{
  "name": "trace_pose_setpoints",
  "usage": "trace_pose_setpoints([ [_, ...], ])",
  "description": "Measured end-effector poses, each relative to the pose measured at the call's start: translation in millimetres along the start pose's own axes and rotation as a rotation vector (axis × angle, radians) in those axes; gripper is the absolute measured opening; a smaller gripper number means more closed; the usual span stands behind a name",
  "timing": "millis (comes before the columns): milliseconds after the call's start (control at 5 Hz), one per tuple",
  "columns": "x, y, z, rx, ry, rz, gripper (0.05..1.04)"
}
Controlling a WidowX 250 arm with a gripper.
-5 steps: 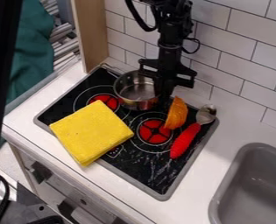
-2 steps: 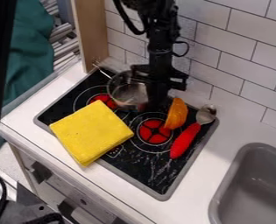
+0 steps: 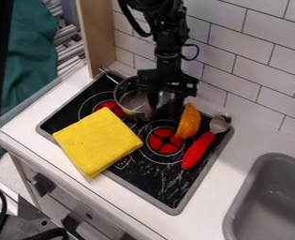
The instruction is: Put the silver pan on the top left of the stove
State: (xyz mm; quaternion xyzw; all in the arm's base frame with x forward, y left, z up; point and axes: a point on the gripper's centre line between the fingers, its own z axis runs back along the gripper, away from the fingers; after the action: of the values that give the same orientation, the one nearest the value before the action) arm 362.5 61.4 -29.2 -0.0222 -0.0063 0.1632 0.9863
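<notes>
Stove [image 3: 151,180], L front: folded yellow cloth [image 3: 98,142] lies over that side, hangs past the front edge onto the white counter [image 3: 112,197], & covers part of the L red burner [image 3: 111,108]. It sits just in front of the silver pan [image 3: 134,101], btwn pan & stove's front edge.

Stove R of ctr: we note 2nd red burner [image 3: 165,141], ringed in white. Orange toy piece [image 3: 188,122] by its back edge, R of pan & near it. Spoon [image 3: 220,123] w/ red handle [image 3: 197,151] along stove's R edge, bowl twd the wall.

Behind stove: white tile wall [image 3: 249,61]; wood panel [image 3: 96,35] by stove's back L corner. R of stove, apart: grey sink [image 3: 262,187] set in counter.

Containers: pan is at back of stove, btwn L burner & tile wall, its thin handle [image 3: 107,75] ptg twd stove's back L corner. Inside we see greyish metal bottom, plus one of the gripper's fingers. Sink shows its grey inner wall & floor.

Black gripper [image 3: 164,111] hangs over stove's back, at R side of pan. Pincer looks released: fingers apart, one inside pan, other outside its R rim, pan's wall showing btwn. Whether either touches the wall, we can't tell.
</notes>
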Motion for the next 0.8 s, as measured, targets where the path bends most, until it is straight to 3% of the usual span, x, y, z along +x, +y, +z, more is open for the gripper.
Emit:
trace_pose_setpoints([
  [200,0,0,4,0.015,0.0,-0.026,1.006],
  [400,-1,-2,5,0.03,0.01,-0.047,1.005],
  [600,1,-7,24,0.054,-0.021,-0.077,1.001],
  [800,0,-15,45,0.048,-0.051,-0.121,1.001],
])
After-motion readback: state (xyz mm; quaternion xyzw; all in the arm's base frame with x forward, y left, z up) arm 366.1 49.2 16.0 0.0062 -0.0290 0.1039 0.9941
